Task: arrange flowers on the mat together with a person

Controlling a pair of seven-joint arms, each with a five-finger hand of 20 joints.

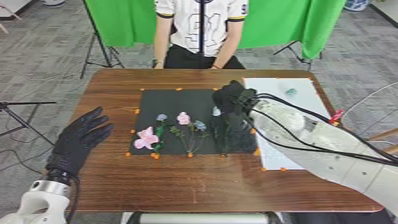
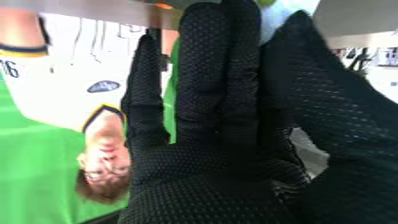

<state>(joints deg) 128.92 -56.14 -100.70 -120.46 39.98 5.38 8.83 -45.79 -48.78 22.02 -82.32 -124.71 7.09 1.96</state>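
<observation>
In the head view, the right hand [image 1: 233, 100] is over the right part of the dark mat [image 1: 169, 100], beside a pale blue flower [image 1: 216, 111] whose stem is partly hidden. On the mat lie a large pink flower [image 1: 146, 138], a blue one [image 1: 162, 117], a smaller pink one [image 1: 184, 118] and another blue one [image 1: 200, 126]. The left hand [image 1: 78, 141] is open over the table, left of the mat. In the right wrist view, the right hand [image 2: 222, 165] has straight fingers, with a pale thing [image 2: 282, 14] between them and the thumb.
A white sheet [image 1: 277, 160] lies right of the mat, with a small teal item [image 1: 291, 92] on it. A red item [image 1: 336, 116] is at the table's right edge. Orange pieces [image 1: 155, 155] line the mat. A person sits across the brown table [image 1: 169, 185].
</observation>
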